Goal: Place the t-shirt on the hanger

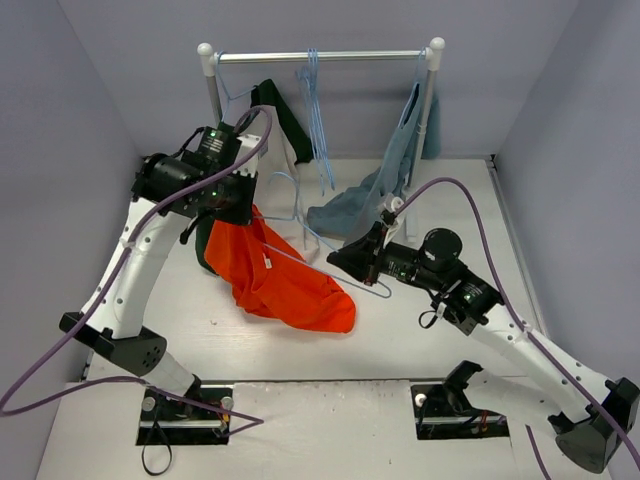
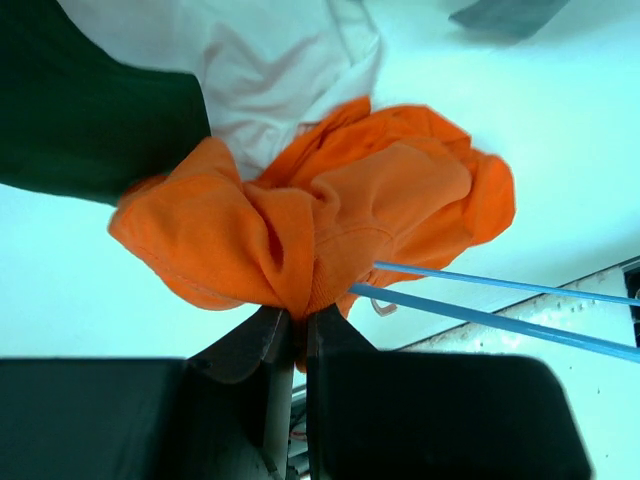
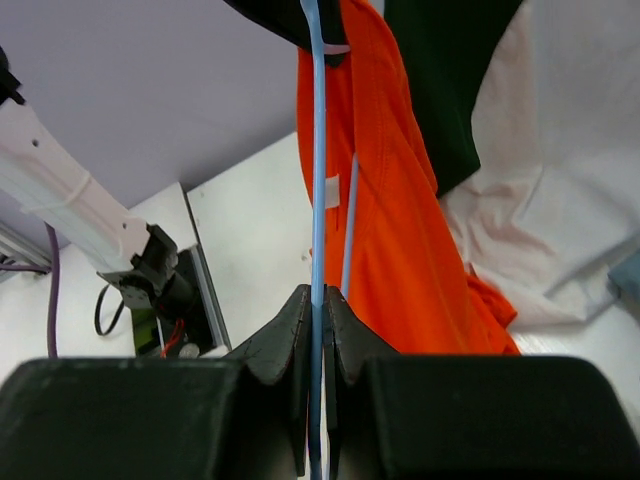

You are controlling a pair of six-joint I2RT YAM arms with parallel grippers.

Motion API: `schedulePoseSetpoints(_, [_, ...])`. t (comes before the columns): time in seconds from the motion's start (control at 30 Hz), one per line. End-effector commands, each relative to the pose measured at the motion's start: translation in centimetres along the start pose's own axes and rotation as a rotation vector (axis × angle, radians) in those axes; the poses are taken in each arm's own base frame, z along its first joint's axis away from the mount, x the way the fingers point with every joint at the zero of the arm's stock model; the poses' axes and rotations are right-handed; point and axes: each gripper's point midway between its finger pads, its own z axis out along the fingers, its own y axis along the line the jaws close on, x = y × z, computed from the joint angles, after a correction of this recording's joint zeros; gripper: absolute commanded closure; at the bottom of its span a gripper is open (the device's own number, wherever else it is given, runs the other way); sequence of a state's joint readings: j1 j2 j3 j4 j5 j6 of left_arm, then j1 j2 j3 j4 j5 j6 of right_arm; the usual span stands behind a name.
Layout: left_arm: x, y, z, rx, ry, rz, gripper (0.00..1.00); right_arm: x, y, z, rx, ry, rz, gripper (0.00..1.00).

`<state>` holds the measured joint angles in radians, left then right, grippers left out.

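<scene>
The orange-red t-shirt (image 1: 280, 280) hangs bunched from my left gripper (image 1: 235, 208), its lower end lying on the table. In the left wrist view the left gripper (image 2: 296, 318) is shut on a fold of the t-shirt (image 2: 330, 220). The pale-blue hanger (image 1: 320, 250) runs from the t-shirt across to my right gripper (image 1: 340, 262). Seen from the right wrist, the right gripper (image 3: 319, 297) is shut on a thin bar of the hanger (image 3: 317, 150), which reaches up beside the t-shirt (image 3: 400, 220). Two blue bars of the hanger (image 2: 500, 305) pass under the shirt in the left wrist view.
A clothes rail (image 1: 320, 58) stands at the back with spare blue hangers (image 1: 318, 120). A dark green-and-white garment (image 1: 282, 125) hangs at its left, a grey-blue garment (image 1: 385, 180) at its right, trailing onto the table. Grey walls close in both sides.
</scene>
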<state>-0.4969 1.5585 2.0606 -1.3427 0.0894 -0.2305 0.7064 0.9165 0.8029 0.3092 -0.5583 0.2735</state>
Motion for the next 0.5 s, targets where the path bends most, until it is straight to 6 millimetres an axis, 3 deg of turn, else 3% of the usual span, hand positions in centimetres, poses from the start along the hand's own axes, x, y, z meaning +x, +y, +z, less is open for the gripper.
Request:
schedulePoseSetpoints(0.0, [-0.3, -0.1, -4.7, 0.023, -0.100, 0.034, 1.00, -8.8, 4.9, 0.1, -0.171, -0.249, -0.131, 1.00])
schedulePoseSetpoints(0.17, [-1.2, -1.3, -7.0, 0.050, -0.186, 0.101, 1.00, -9.9, 6.0, 1.1, -0.219, -0.282, -0.155, 1.00])
schedulePoseSetpoints(0.47, [-3.3, -3.2, -10.8, 0.077, -0.339, 0.163, 1.00, -10.9, 6.2, 3.4, -0.286, -0.318, -0.173, 1.00])
